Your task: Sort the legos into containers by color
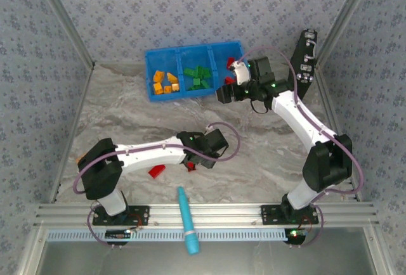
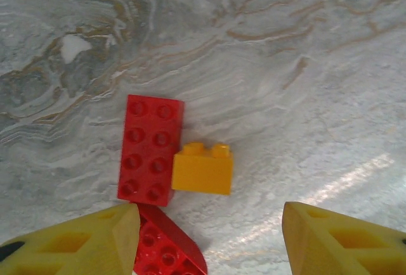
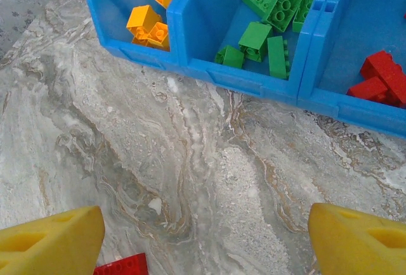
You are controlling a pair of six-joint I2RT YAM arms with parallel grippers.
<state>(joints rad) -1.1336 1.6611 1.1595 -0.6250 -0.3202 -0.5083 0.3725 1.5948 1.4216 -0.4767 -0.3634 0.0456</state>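
Observation:
The blue tray point(image 1: 190, 96) at the back holds orange-yellow legos point(image 3: 149, 25) in its left container, green ones point(image 3: 269, 15) in the middle and red ones point(image 3: 380, 75) on the right. My left gripper point(image 2: 209, 243) hangs open low over the table. A red eight-stud lego point(image 2: 151, 149) and an orange-yellow lego point(image 2: 203, 168) lie touching just ahead of it. A second red lego point(image 2: 166, 246) lies against its left fingertip point(image 2: 76, 243). My right gripper point(image 3: 206, 243) is open and empty over bare table in front of the tray.
A teal stick point(image 1: 187, 218) lies across the front rail. An upright black case point(image 1: 304, 59) stands at the back right. Another red lego point(image 1: 157, 172) lies beside the left arm. A red lego corner point(image 3: 122, 266) shows by the right gripper's left finger.

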